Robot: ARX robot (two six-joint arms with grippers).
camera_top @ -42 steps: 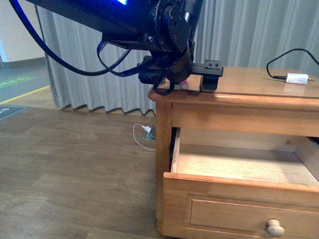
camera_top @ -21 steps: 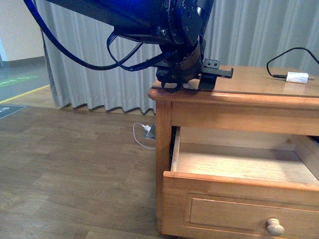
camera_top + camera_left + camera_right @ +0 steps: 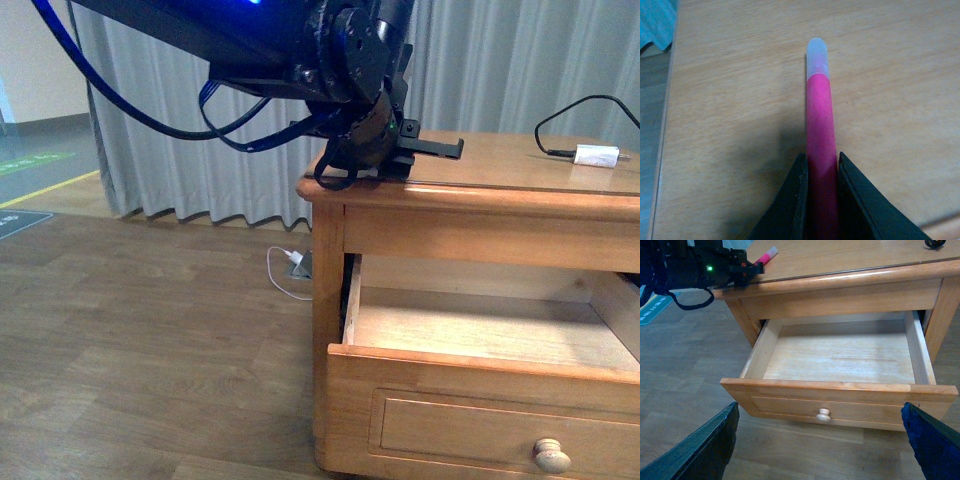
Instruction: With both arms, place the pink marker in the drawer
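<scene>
Sticking out from between the left gripper's (image 3: 820, 167) fingers, which press on its magenta barrel from both sides, the pink marker (image 3: 819, 115) points its pale end forward over the cabinet top (image 3: 520, 168), near the top's left front corner. Whether it touches the wood cannot be told. Below, the drawer (image 3: 840, 390) stands pulled well out, its round knob (image 3: 823, 415) centred on the front panel. The right gripper (image 3: 820, 410) hangs in front of the drawer with its fingers spread wide. Along the cabinet top, well apart from the marker, lies a white adapter (image 3: 597, 156) with a black cable (image 3: 560, 115).
</scene>
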